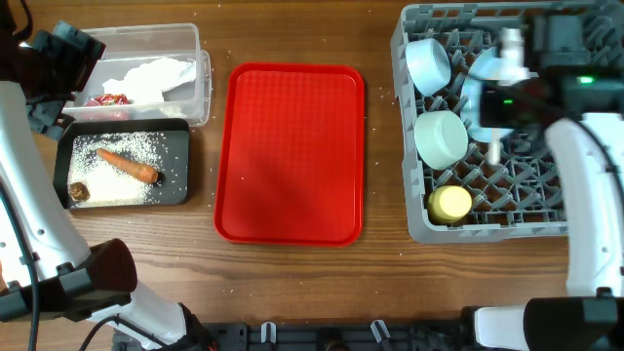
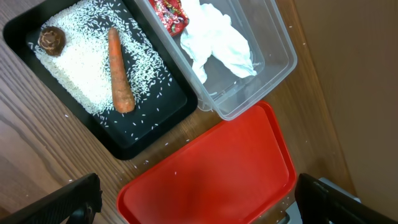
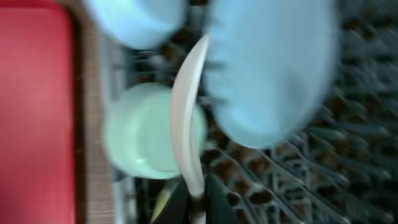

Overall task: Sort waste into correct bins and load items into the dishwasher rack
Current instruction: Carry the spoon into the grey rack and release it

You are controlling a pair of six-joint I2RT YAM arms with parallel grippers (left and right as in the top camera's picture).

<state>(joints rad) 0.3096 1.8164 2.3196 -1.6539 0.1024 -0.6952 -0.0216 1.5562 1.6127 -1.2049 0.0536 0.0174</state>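
My right gripper (image 3: 196,208) is shut on the white spoon (image 3: 186,112), holding it by its handle above the grey dishwasher rack (image 1: 414,210). Seen from overhead, this gripper (image 1: 495,132) hangs over the rack's middle. In the rack stand a pale blue plate (image 3: 273,68), two bowls (image 1: 441,138) (image 1: 427,63) and a yellow cup (image 1: 450,204). My left gripper (image 2: 199,208) is open and empty, up near the clear tub (image 1: 200,88), which holds a white napkin (image 2: 217,40) and a red wrapper (image 2: 169,14). The black tray (image 1: 180,166) holds rice (image 2: 81,68), a carrot stick (image 2: 118,71) and a brown lump (image 2: 51,39).
A flat red serving tray (image 1: 290,151) lies between the bins and the rack. Stray rice grains dot the wooden table (image 1: 205,278) around the bins. The left arm's white links run down the left edge.
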